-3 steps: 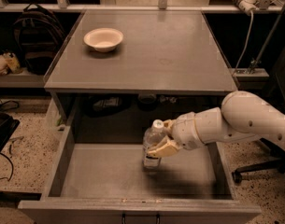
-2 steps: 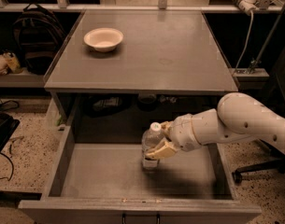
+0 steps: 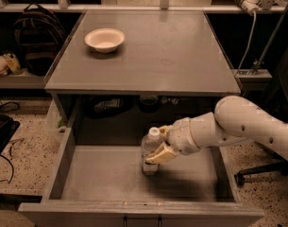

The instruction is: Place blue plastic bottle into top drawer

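Observation:
The blue plastic bottle stands upright inside the open top drawer, near the middle of its flat grey bottom. It is clear with a white cap. My gripper comes in from the right on a white arm and is opening around the bottle's upper body. The bottle's base sits at or just above the drawer floor. The drawer is pulled far out, with its small dark handle at the bottom of the view.
A white bowl sits at the back left of the grey table top. A backpack and cables lie to the left, an office chair base to the right.
The arm and the bottle have shifted slightly to the left inside the drawer. The gripper has begun to open.

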You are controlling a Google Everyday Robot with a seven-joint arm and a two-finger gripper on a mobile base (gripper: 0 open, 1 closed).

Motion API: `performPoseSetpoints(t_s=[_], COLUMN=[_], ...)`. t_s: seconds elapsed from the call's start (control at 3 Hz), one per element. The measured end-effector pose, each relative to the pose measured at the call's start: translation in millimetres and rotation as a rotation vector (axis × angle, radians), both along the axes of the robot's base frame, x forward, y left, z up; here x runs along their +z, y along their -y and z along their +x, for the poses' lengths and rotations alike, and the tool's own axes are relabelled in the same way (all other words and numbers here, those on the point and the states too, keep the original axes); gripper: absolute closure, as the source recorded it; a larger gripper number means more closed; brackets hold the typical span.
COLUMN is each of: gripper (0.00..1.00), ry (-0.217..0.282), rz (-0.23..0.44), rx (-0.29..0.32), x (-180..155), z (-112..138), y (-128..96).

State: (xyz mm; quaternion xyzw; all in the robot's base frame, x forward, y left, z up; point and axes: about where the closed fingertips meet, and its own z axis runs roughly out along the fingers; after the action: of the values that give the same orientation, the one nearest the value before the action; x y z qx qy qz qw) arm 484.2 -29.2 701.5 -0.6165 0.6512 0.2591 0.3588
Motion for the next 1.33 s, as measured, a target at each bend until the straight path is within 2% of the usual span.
performPoseSetpoints(t_s=[1.0, 1.33], gripper=[0.11, 0.0], ry=[0.0, 0.0], rz=[0.0, 0.0], rx=[0.0, 0.0], x=[0.0, 0.0], z=[0.0, -0.1], y=[-0.1, -0.2])
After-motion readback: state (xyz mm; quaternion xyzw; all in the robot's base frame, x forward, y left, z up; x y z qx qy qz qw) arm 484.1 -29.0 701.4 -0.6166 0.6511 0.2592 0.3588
